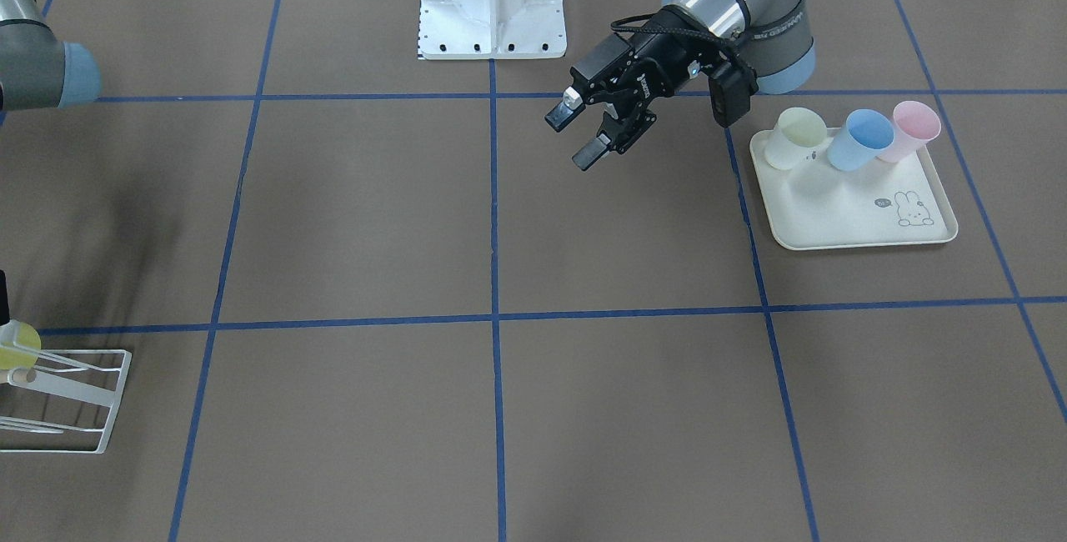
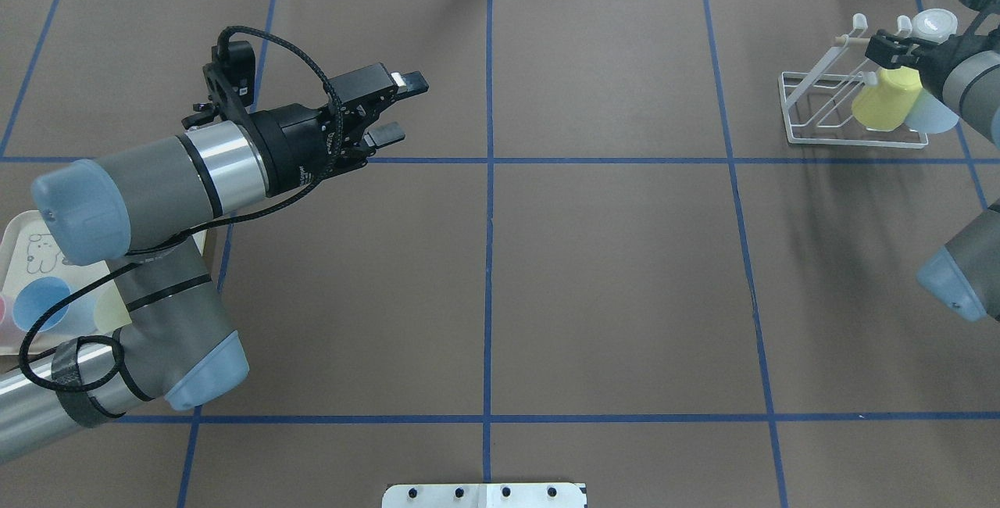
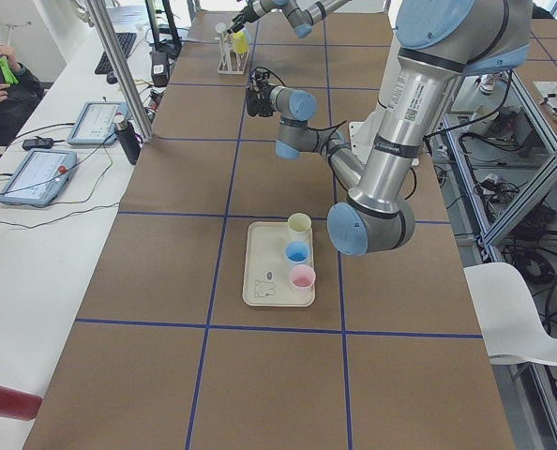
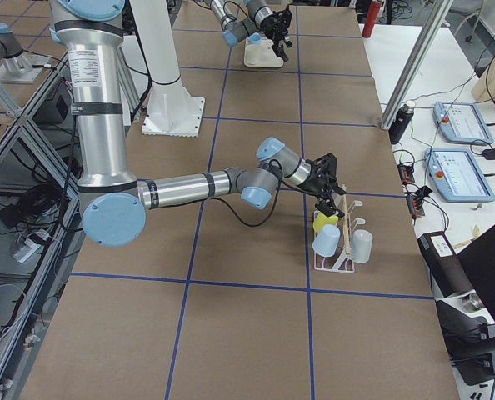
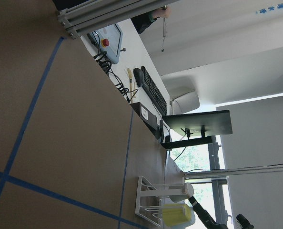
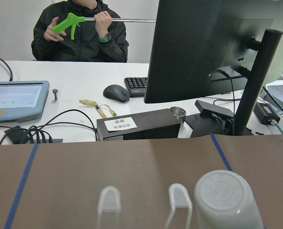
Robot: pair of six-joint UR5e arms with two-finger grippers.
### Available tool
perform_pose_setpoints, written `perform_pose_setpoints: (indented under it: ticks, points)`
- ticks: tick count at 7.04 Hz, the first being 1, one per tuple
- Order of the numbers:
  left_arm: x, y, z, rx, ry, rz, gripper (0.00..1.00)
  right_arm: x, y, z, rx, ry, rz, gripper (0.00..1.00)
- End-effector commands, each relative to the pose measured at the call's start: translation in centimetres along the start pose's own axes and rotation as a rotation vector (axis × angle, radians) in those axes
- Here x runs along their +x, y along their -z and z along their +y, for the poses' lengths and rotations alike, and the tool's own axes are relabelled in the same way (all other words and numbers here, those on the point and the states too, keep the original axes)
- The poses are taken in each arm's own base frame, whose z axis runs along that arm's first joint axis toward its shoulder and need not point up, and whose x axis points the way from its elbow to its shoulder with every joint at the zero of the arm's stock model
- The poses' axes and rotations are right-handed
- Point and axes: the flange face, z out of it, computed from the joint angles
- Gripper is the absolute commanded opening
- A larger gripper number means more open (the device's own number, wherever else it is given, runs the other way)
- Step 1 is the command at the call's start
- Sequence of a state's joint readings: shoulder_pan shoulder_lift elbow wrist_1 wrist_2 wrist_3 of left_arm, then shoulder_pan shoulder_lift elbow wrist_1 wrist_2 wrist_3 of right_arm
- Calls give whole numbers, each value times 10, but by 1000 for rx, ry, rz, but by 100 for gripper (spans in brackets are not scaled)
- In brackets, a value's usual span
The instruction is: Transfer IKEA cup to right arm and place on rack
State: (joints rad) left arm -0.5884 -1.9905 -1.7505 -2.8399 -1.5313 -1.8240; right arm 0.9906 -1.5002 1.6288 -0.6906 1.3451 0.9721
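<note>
A yellow IKEA cup hangs tilted on the white wire rack at the far right of the table. It also shows in the exterior right view and at the front view's left edge. My right gripper sits right at the cup's upper end over the rack. I cannot tell whether it grips the cup. My left gripper is open and empty, hovering above the table near the middle; it also shows in the overhead view.
A white cup and a light blue cup also sit on the rack. The cream rabbit-print tray holds a pale yellow cup, a blue cup and a pink cup. A white mount base stands by the robot.
</note>
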Motion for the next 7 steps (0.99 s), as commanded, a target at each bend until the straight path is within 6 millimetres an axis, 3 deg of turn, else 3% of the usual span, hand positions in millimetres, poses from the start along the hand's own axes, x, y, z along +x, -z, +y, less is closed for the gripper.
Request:
perform_pose_setpoints:
  ticks: [1, 2, 3, 4, 5, 7]
  points:
    - [10, 25, -24, -32, -50, -88, 99, -6, 33, -37, -45, -39, -97, 100]
    - [12, 57, -45, -67, -183, -206, 99, -13, 56, -58, -88, -55, -134, 100]
    - [-1, 91, -53, -93, -298, -298, 99, -27, 81, -72, -103, -64, -149, 100]
    - [-28, 130, -66, -127, -397, -372, 99, -40, 102, -82, -113, -70, -172, 100]
    - [-48, 170, -93, -183, -483, -442, 99, -50, 113, -84, -144, -77, -221, 100]
    - [-98, 272, -149, -284, -681, -584, 99, -91, 128, -97, -234, -220, -349, 100]
